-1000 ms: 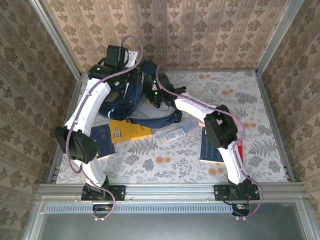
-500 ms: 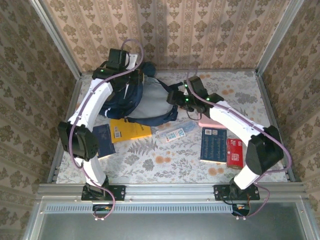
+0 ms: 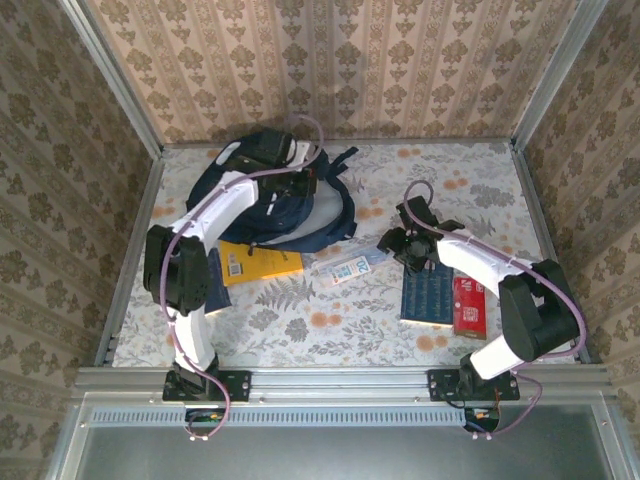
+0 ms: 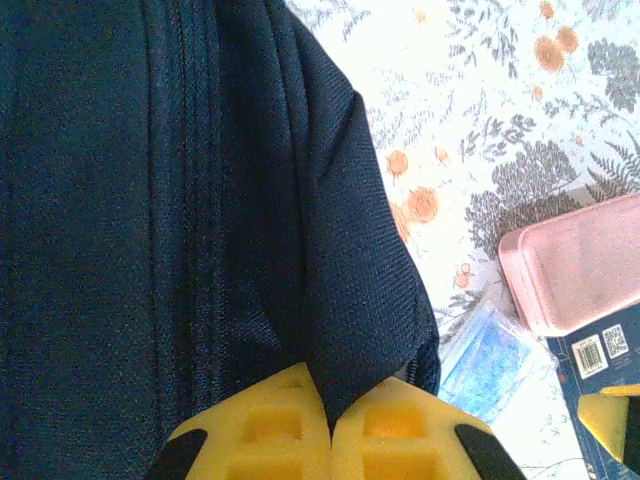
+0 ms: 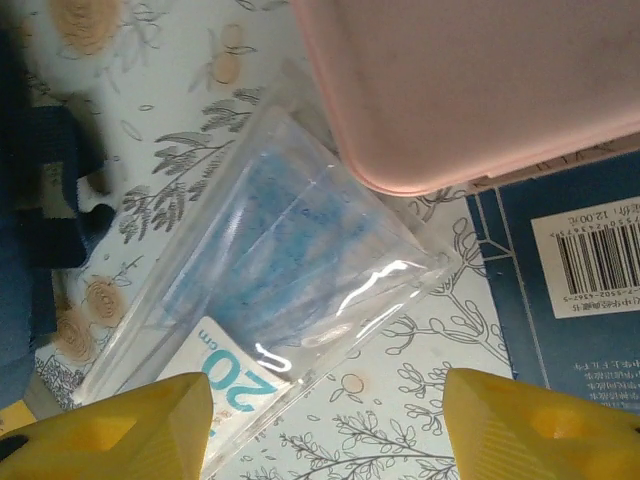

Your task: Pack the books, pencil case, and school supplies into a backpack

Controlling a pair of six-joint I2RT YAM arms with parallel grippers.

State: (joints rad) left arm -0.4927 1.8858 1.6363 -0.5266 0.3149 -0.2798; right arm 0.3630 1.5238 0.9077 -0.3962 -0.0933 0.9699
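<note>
The backpack [image 3: 285, 220] lies at the far left of the floral table [image 3: 330, 330], close to the back wall. The left gripper [image 4: 331, 425] is clamped onto a fold of its dark navy fabric, the yellow pads pressed together with the cloth pinched between them. Just in front of the bag, a yellow book [image 3: 262, 265] lies flat beside a navy book [image 3: 213, 285] that is partly hidden by the left arm. To the right, the blue-and-white packet [image 5: 270, 270] lies slanted. One end is near the bag's edge and the other runs under the pink box [image 5: 470, 80]. The right gripper [image 5: 325, 430] hangs over this packet with its yellow fingers spread wide and nothing between them. The pink box overlaps the corner of a second navy book [image 3: 428, 295], and a red pack [image 3: 468, 305] lies against that book's right side.
</note>
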